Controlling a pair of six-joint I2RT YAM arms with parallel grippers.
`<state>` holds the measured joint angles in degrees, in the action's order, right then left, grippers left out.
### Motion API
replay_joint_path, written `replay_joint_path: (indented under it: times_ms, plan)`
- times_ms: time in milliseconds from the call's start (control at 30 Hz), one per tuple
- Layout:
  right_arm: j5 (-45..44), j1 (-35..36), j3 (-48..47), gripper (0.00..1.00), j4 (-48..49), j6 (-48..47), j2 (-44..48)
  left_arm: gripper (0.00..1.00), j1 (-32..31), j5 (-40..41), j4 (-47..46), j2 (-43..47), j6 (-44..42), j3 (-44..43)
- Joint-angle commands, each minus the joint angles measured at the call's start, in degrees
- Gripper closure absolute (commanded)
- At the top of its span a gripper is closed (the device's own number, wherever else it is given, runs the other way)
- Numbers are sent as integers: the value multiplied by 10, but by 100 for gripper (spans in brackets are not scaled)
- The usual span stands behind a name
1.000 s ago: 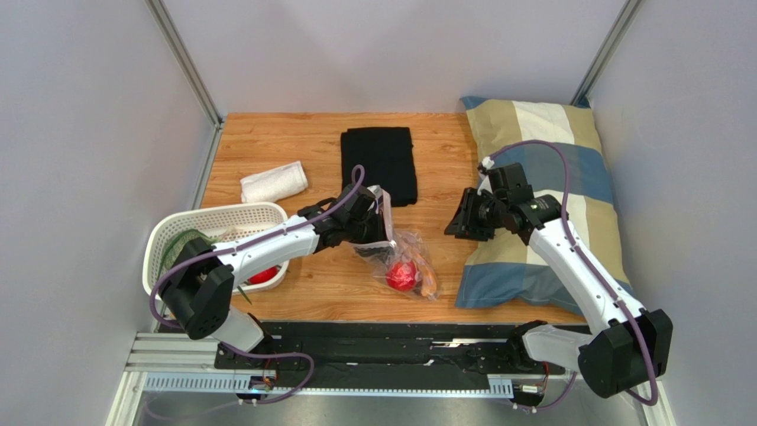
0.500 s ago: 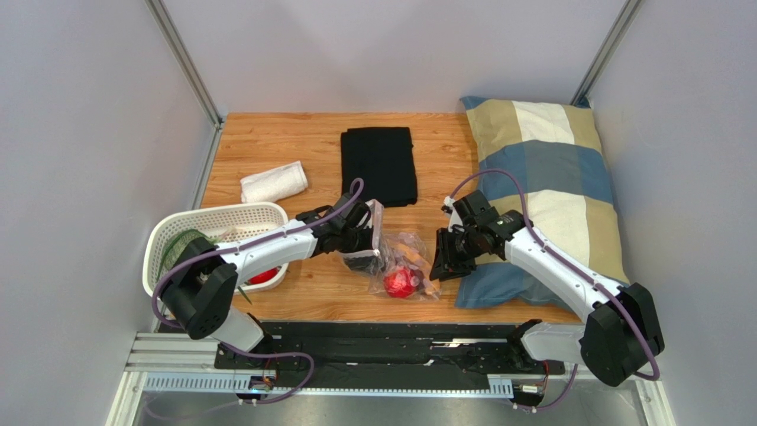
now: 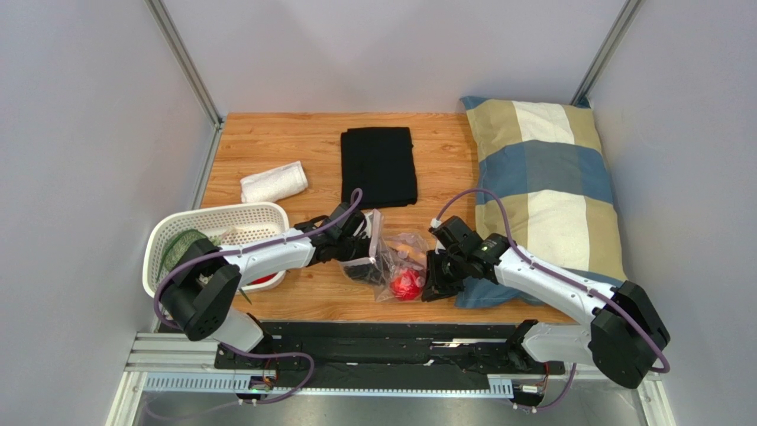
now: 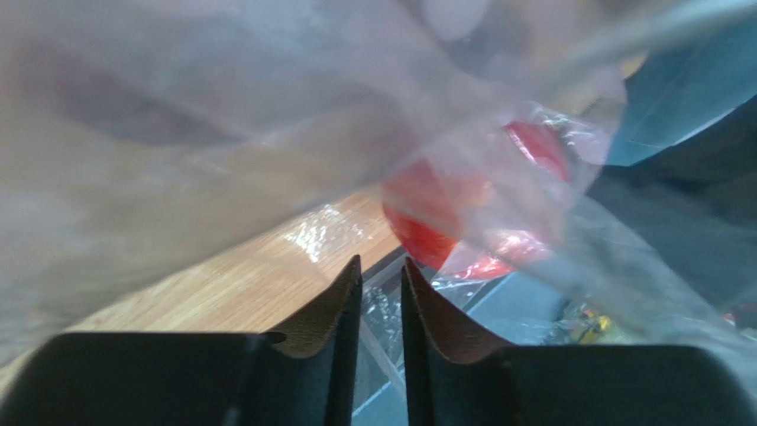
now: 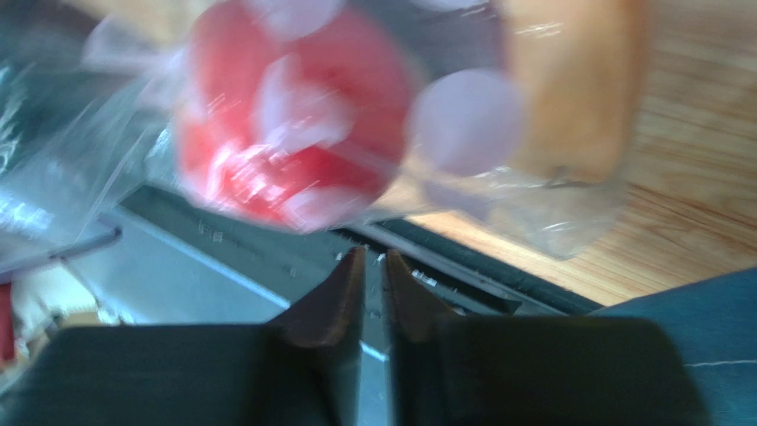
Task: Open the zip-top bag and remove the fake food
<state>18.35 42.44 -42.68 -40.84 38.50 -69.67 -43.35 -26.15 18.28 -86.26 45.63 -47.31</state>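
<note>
The clear crinkly zip-top bag with pale pink dots (image 3: pixel 397 263) is found on the wooden table (image 3: pixel 266 142), crumpled, between the two pincers. A red round toy fruit (image 3: pixel 407 284) and an orange elongated toy piece (image 5: pixel 569 89) are seen through the film, so this fake food is judged to be not yet removed.

The left gripper (image 4: pixel 380 266) is placed at the left side of the bag. Its jaws are drawn close, with a narrow gap, and some film is seen in that gap. Whether the film is really pinched cannot be told.

The right gripper (image 5: pixel 373 256) is placed at the right, near side of the bag. Its jaws are almost together, a thin slit is left, and nothing is seen between them. The red fruit lies just beyond its tips, the orange piece to the side of it.

Both arms are about equally near. Because the bag is crumpled, its long axis is not clear; it seems to run from left to right, along the line between the pincers. The pinkish zip strip cannot be located, and the next grasp is judged to depend on it.
</note>
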Motion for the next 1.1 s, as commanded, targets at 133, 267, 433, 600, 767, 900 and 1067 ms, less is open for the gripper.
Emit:
replay_joint_path:
  times_ms: [133, 267, 433, 600, 767, 900, 1067]
  plan:
    - [-161, 5, -13, 91, 33, 62, 75, 83, 1, 56, -179, 105, 90, 134]
    - [-152, 5, -20, 91, 28, 66, 81, 71, -1, 38, -271, 122, 105, 175]
    - [-105, 9, 5, 96, 92, 85, 24, 58, -2, 7, -299, 91, 90, 174]
    - [-94, 12, 22, 98, 137, 84, -40, 37, -7, -46, -377, 47, 95, 196]
    - [-86, 12, 25, 100, 171, 83, -70, 27, -15, -56, -396, 63, 79, 209]
    - [-66, 12, 27, 100, 193, 93, -90, 20, -16, -78, -388, 52, 75, 202]
    - [-39, 21, 25, 100, 225, 113, -121, 19, -25, -90, -407, 16, 84, 195]
